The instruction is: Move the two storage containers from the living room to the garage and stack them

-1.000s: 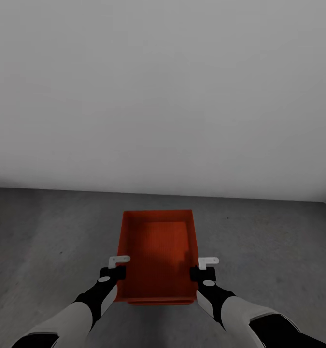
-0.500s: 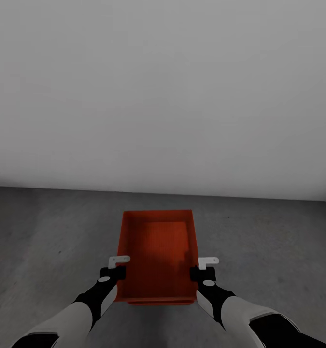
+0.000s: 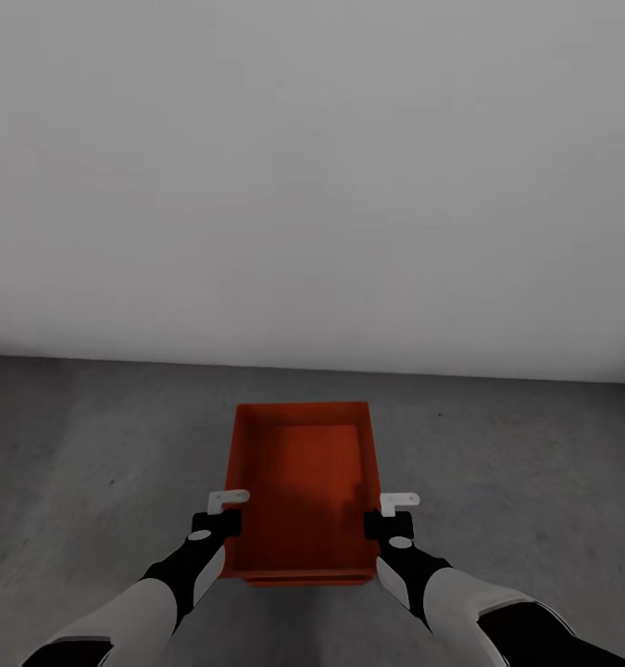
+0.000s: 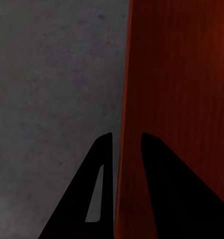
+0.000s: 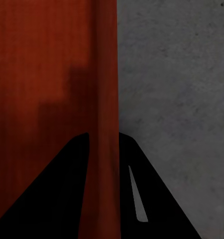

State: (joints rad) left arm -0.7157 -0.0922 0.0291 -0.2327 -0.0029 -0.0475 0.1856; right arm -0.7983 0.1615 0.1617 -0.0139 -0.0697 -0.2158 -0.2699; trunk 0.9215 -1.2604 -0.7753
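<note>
Orange-red rectangular open-top plastic bin (image 3: pixel 303 491) held between both arms over the dark grey concrete garage floor (image 3: pixel 90 445).
Long axis runs straight ahead; left tool (image 4: pixel 126 142) and right tool (image 5: pixel 103 139) each pinch one long side wall, equally near; a second rim edge shows beneath.

plain pale grey wall (image 3: pixel 312 185) behind, meeting the ground along a straight seam
</note>
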